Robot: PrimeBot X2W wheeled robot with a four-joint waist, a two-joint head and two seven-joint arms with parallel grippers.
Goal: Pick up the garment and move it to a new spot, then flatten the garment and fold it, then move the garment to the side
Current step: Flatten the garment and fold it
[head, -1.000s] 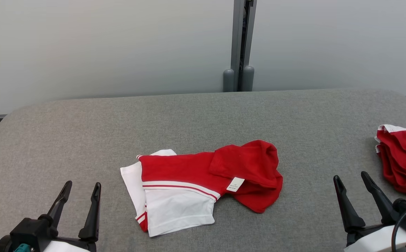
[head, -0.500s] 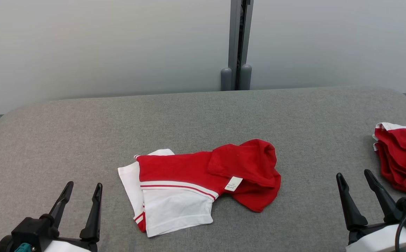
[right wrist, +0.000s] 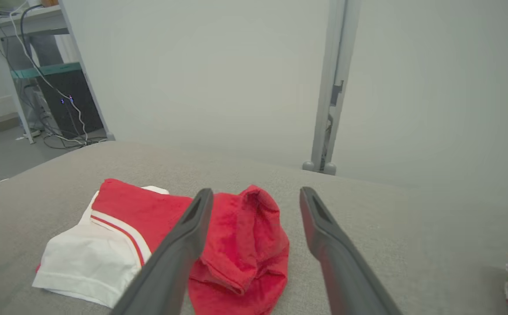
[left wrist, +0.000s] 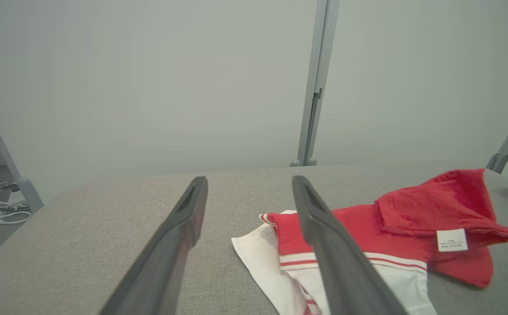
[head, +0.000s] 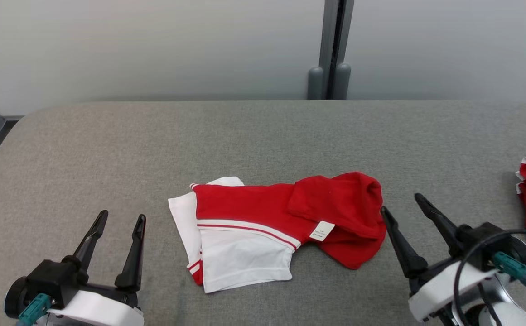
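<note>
Grey table (head: 263,136), rumpled garment (head: 253,208), cabled desk (right wrist: 35,24) from right wrist

The left gripper (head: 123,214) is held low at the left of the head view, its two dark fingers (head: 132,253) spread wide and pointed forward, with nothing between them. The right gripper (head: 400,202) is held low at the right, jaws equally wide, angled forward and toward the left, likewise empty.
</note>
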